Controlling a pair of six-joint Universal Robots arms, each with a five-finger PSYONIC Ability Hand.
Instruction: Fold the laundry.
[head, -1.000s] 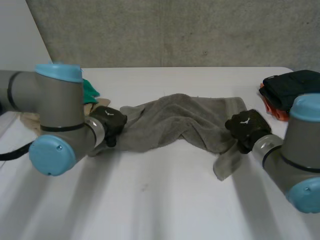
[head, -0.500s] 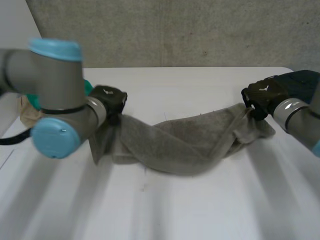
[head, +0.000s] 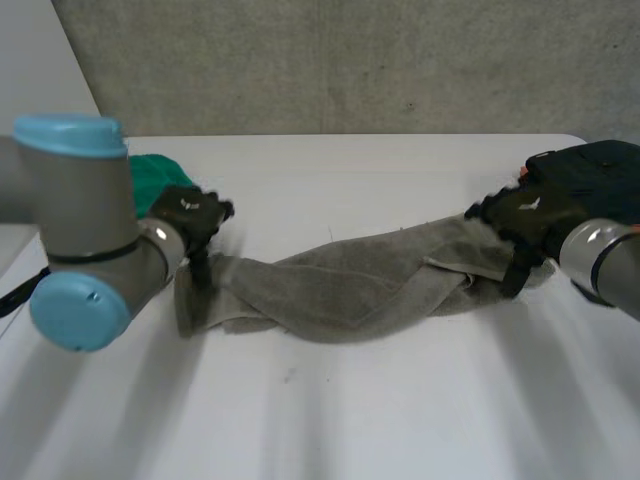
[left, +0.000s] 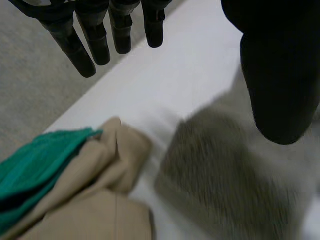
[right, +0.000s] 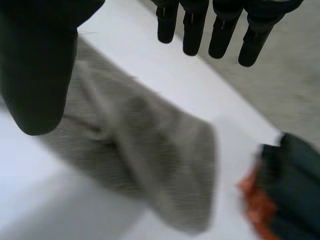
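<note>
Left hand: the left hand (head: 190, 213) is open. Its fingers (left: 82, 45) are straight and spread, the thumb (left: 280, 65) is apart from them, and nothing is between them.
Under the left hand: one end of the grey towel (head: 340, 285) lies on the table just below the thumb. I cannot tell whether the hand touches it.
Right hand: the right hand (head: 525, 215) is open too. Its fingers (right: 192, 30) point straight out with the thumb (right: 37, 65) wide of them – no cloth is pinched.
Under the right hand: the towel's other end lies there, bunched and folded over on itself.
Towel: a long, rumpled, twisted strip across the middle of the white table (head: 350, 420), running from one hand to the other.
Beside the left hand: a green cloth (head: 150, 178) lies on a tan cloth (left: 95, 195), both near the towel's end but apart from it.
Beyond the right hand: a black bundle (head: 595, 170) sits at the table's far corner – an orange thing (right: 252, 192) shows at its edge.
Behind the table: a grey wall (head: 350, 60).
</note>
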